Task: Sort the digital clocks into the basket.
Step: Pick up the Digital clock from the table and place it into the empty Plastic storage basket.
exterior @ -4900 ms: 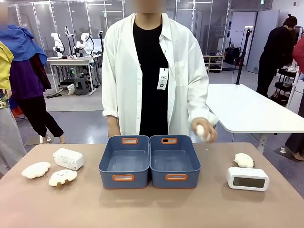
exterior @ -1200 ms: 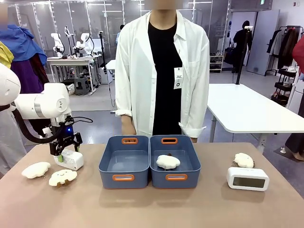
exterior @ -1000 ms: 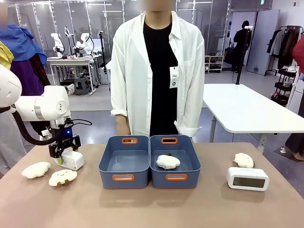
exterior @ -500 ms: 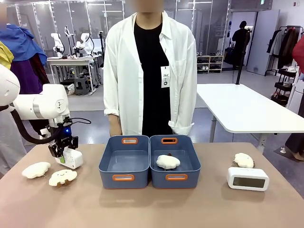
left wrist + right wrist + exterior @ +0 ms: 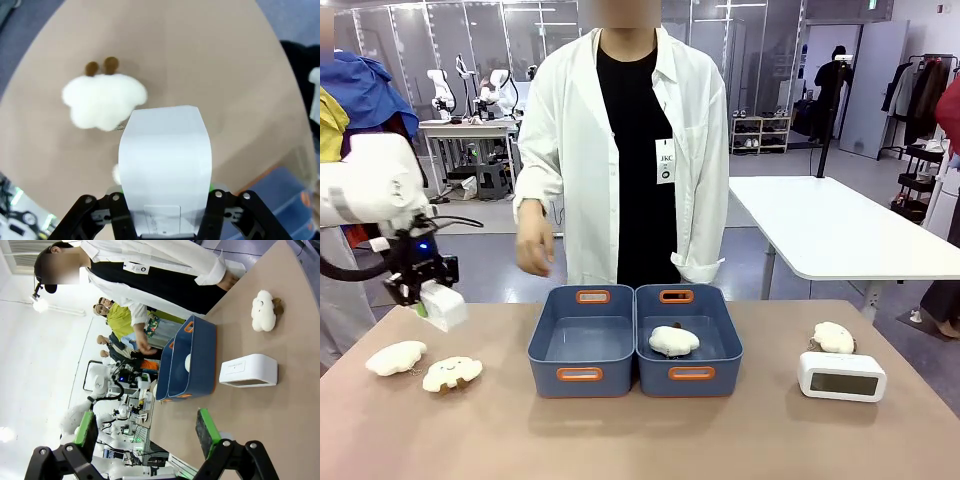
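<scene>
While neither clock sits in a basket yet, the sorting looks to be at its first carry. On the brown tabletop (image 5: 640, 440), two blue-grey baskets stand side by side and touching, well off to the side of the left end effector (image 5: 420, 292). The near basket (image 5: 550, 365) is empty. The far basket (image 5: 725, 365) holds a cream plush toy (image 5: 673, 340), so the empty one is probably meant for the clocks.

The left end effector is clamped on the first clock (image 5: 442, 305) and holds it clear of the tabletop. From the wrist, that clock (image 5: 165, 160) fills the gap between the fingers, with another plush toy (image 5: 105, 100) lying on the surface beneath it.

The right end effector (image 5: 147, 432) is spread wide and grips nothing. The second clock (image 5: 248, 371) lies flat on the tabletop ahead of it and well apart from it, with a small plush (image 5: 264, 310) just beyond.

What remains, as I judge it, is to take the held clock over to a basket and release it, then fetch the second clock and do the same.
</scene>
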You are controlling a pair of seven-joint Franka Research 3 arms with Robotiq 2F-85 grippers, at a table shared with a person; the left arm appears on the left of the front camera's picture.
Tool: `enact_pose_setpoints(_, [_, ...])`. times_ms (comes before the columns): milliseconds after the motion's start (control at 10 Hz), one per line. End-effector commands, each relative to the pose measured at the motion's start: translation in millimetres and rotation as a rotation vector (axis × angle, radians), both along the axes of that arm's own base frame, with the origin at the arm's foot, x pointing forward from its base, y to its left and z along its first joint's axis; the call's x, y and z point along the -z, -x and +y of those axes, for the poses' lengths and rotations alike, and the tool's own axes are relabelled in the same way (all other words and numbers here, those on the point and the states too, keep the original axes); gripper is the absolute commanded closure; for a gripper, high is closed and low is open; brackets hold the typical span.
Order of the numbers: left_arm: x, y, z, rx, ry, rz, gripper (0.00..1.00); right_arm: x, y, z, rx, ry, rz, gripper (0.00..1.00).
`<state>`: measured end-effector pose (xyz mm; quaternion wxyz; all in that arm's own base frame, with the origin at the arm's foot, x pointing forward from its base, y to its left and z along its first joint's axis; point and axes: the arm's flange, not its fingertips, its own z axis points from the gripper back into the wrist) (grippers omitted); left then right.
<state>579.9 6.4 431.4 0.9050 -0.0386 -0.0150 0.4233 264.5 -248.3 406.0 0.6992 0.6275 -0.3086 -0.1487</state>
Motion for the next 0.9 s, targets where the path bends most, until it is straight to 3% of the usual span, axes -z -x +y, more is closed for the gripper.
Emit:
enact_pose_setpoints(0, [-8.5,66.0,17.9,0.215,0.055,-0.1,0.62,-1.8,3.9,0.0,-0.013,0.007,-0.006,0.0])
enact_pose_setpoints(200, [-16.3,92.0,40.6,0.208,0.061,-0.169,0.62,-1.8,3.9,0.0,-0.013,0.007,-0.006,0.0])
enact_pose_setpoints(300, [-29.0,125.6,74.7,0.268,0.096,-0.22,0.62,-1.8,3.9,0.0,-0.013,0.007,-0.006,0.0])
enact_pose_setpoints(400, [-40.2,184.9,135.9,0.242,0.107,-0.354,0.62,-1.8,3.9,0.0,-0.013,0.007,-0.006,0.0])
enact_pose_setpoints(600, [-39.6,263.9,214.2,0.127,0.106,-0.474,0.62,-1.8,3.9,0.0,-0.013,0.007,-0.006,0.0])
enact_pose_setpoints(800, [-30.6,301.4,260.8,0.078,0.138,-0.602,0.62,-1.8,3.9,0.0,-0.013,0.007,-0.006,0.0])
